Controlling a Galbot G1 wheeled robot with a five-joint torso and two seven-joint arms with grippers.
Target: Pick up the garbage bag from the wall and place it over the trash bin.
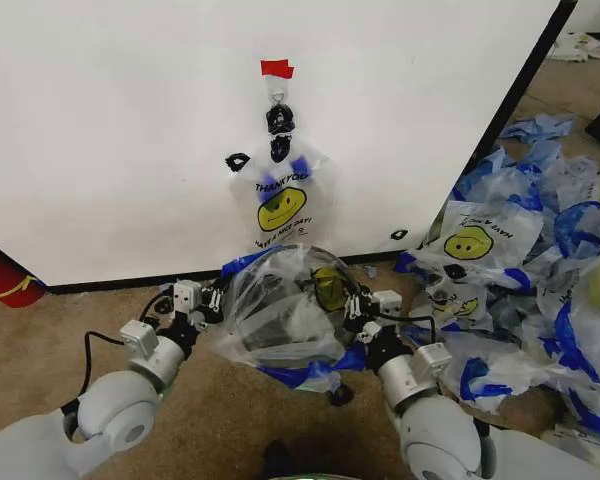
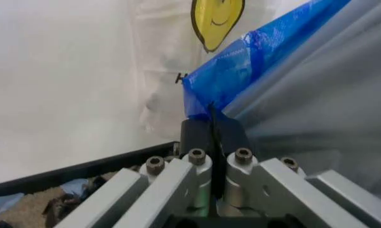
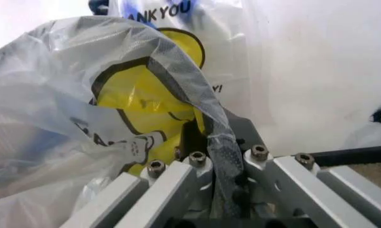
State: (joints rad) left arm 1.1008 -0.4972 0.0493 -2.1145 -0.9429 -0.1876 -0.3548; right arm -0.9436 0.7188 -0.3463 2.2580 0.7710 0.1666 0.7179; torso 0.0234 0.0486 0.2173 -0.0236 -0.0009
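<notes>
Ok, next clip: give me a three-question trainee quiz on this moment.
1. True or false: a bag hangs on the wall.
2. What does the left gripper grip? A) the held bag's blue edge B) the hook C) red tape
3. Which gripper pinches the held bag beside its smiley?

Key: 1 true; 2 A; 3 the right gripper.

Thin, glossy, crinkled see-through plastic garbage bag (image 1: 280, 305).
Smooth matt white wall (image 1: 110, 130) at twelve o'clock; brushed metal grippers.
</notes>
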